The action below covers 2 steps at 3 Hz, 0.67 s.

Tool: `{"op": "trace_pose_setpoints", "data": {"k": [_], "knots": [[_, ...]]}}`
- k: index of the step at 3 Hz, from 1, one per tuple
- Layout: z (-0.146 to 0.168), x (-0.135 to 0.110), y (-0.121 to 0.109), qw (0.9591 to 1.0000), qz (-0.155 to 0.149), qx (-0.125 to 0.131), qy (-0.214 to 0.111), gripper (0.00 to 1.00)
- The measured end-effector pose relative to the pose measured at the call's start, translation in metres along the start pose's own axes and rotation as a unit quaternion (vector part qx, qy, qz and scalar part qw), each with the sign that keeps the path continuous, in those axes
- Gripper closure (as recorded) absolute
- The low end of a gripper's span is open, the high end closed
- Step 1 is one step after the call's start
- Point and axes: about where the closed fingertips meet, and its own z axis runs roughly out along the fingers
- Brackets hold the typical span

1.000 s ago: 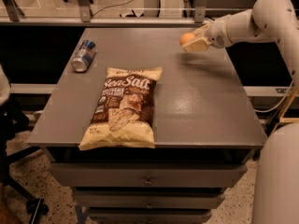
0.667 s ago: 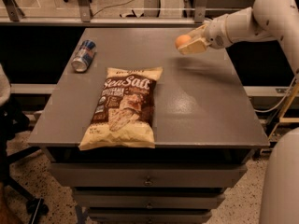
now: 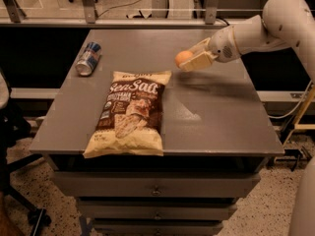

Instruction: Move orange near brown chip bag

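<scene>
The orange is a small round fruit held in my gripper, which is shut on it and carries it above the table, just right of the bag's top right corner. The brown chip bag lies flat on the left half of the grey table, with "Sea Salt" lettering facing up. My white arm reaches in from the upper right.
A blue and silver can lies on its side near the table's back left. Drawers sit under the tabletop. A chair base stands at the left on the floor.
My gripper has moved left and toward the front with the orange, from the table's back right toward the bag's top right corner.
</scene>
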Motion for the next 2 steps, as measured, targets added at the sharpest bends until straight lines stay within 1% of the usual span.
{"op": "trace_pose_setpoints", "data": {"k": [1,2], "knots": [[0.0001,0.0000,0.0000,1.0000,0.000,0.000,0.000,1.00],[0.0051,0.0031,0.0098,0.9998,-0.007,-0.010,0.014,1.00]]}}
